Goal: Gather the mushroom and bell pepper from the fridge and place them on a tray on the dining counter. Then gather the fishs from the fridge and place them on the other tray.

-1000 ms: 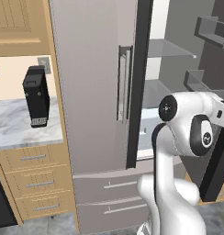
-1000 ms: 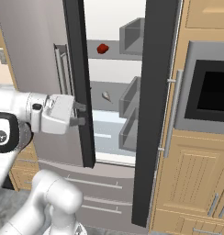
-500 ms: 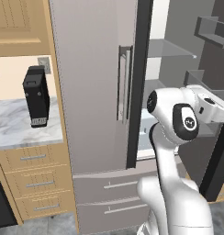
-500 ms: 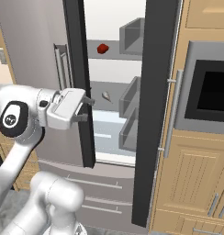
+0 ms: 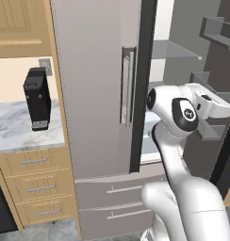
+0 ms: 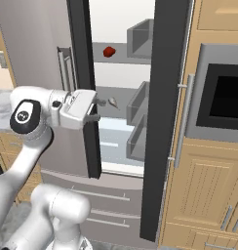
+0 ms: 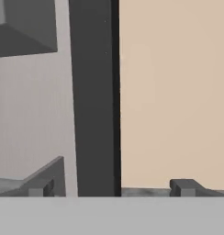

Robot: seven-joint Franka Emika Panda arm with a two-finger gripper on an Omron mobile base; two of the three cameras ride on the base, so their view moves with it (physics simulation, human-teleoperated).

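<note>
The fridge [image 6: 39, 53] stands with its right door [image 6: 168, 107] swung open and its left door [image 5: 93, 94] closed. A small red bell pepper [image 6: 109, 51] sits on the upper shelf. One shelf lower lies the tiny brown mushroom [image 6: 112, 102]. My gripper [image 6: 97, 109] is open and empty at the front of the opening, level with the mushroom and just left of it. In the hand view my gripper [image 7: 113, 187] faces the dark door edge [image 7: 93, 92], fingertips [image 7: 40, 188] wide apart. The fishs, both trays and the dining counter are out of view.
Grey door bins [image 6: 140, 36] line the open door's inner side. A black coffee machine [image 5: 37, 99] stands on the marbled counter [image 5: 13, 136] left of the fridge. A wall oven [image 6: 223, 97] sits in wooden cabinets on the right. Fridge drawers [image 6: 116, 195] lie below.
The arm has swung the hand up and toward the open fridge compartment, close to the mushroom's shelf. The gripper stayed open, and the food has not moved.
</note>
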